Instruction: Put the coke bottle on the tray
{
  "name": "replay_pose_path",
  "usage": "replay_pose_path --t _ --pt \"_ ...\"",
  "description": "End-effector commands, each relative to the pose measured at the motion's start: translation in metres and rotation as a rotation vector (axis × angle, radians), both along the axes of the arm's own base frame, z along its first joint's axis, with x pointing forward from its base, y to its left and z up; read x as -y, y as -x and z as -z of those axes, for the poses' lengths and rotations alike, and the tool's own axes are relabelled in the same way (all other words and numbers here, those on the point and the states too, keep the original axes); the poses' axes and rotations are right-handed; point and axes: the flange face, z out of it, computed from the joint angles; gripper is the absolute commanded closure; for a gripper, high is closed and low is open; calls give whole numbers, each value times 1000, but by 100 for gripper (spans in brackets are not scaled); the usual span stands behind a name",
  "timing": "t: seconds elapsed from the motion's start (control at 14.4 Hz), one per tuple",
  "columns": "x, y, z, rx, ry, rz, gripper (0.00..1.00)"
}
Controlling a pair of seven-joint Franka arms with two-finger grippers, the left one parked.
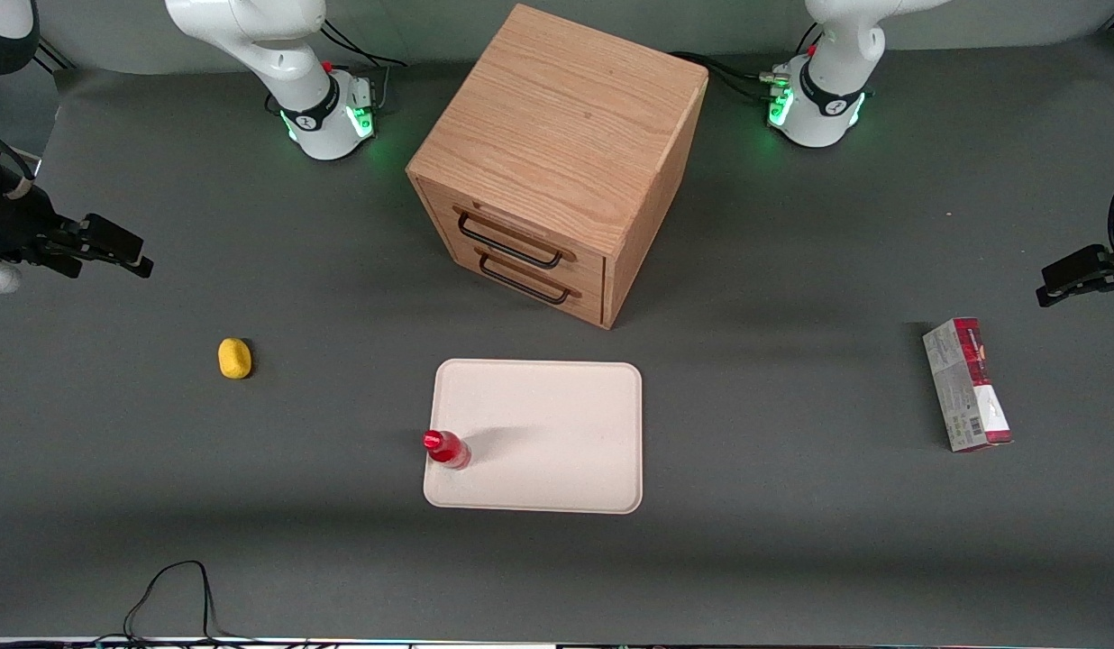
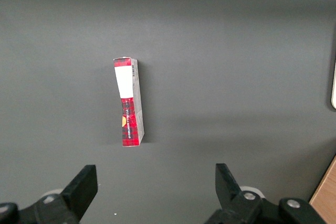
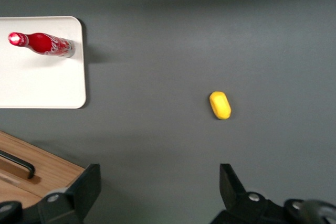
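One glossy red coke bottle [image 1: 447,448] stands upright on one cream rectangular tray [image 1: 557,433], at its 9 o'clock edge. Black two-finger gripper [image 1: 129,257] is released, empty, well apart at the working arm's end. One yellow lump [image 1: 234,358].

Even overhead light — soft shadows

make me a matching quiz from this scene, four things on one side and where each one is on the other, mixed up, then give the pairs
Things:
1. bottle
2. yellow lump
3. carton
4. gripper

Places:
A. lying on the table toward the parked arm's end
B. standing upright on the tray, close to its edge
C. open and holding nothing, raised above the working arm's end of the table
D. alone on the table toward the working arm's end, apart from the tray

Pairs: 1-B, 2-D, 3-A, 4-C
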Motion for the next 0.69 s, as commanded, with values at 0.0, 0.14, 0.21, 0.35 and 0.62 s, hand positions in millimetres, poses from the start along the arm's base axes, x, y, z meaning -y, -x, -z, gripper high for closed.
replay_pose_path --t 0.0,0.14,0.21,0.35,0.62 --pt "0 1 -6 -6 26 -53 0" --pt "4 2 -6 -7 24 -34 0" --pt "5 2 -5 -10 23 -31 0" --pt "5 3 -6 -12 23 -31 0" --pt "7 3 -6 -12 26 -28 0"
